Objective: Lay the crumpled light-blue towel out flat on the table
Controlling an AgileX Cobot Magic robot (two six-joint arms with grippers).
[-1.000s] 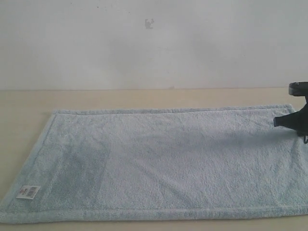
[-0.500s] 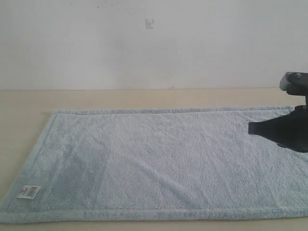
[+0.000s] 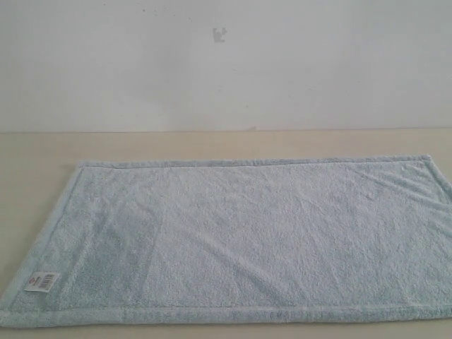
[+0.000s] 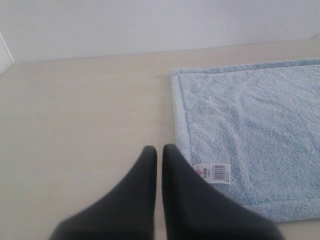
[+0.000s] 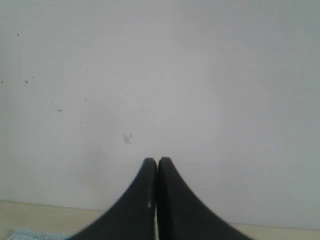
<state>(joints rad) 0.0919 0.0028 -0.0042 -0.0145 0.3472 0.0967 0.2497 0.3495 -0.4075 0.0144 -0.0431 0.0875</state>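
The towel lies opened out as a single layer on the bench. Its long sides run left to right, and its hemmed border is straight along the far edge and the left edge. The white label sits at the near left corner and faces up, which suggests that corner is not folded under. The right end runs out of the exterior view, so its near right corner cannot be checked. Only faint diagonal ripples cross the pile, plus a slightly darker patch towards the left (probably nap lying the other way, not a fold).

Bare bench shows beyond the far hem and to the left, so the cloth appears to sit fully on the surface on those two sides.

Neither arm appears in the exterior view. That fits a spread that is judged to be done, with both arms pulled clear of the cloth.

In the left wrist view the left jaws are pressed together on nothing. They hang over bare bench just beside the label corner and do not touch the towel.

The right jaws are likewise clenched and empty, and they point at the plain white wall with its small dark mark. Only a scrap of towel shows at the edge of that view, which suggests the right arm is raised and not working on the cloth, though it is still moving.
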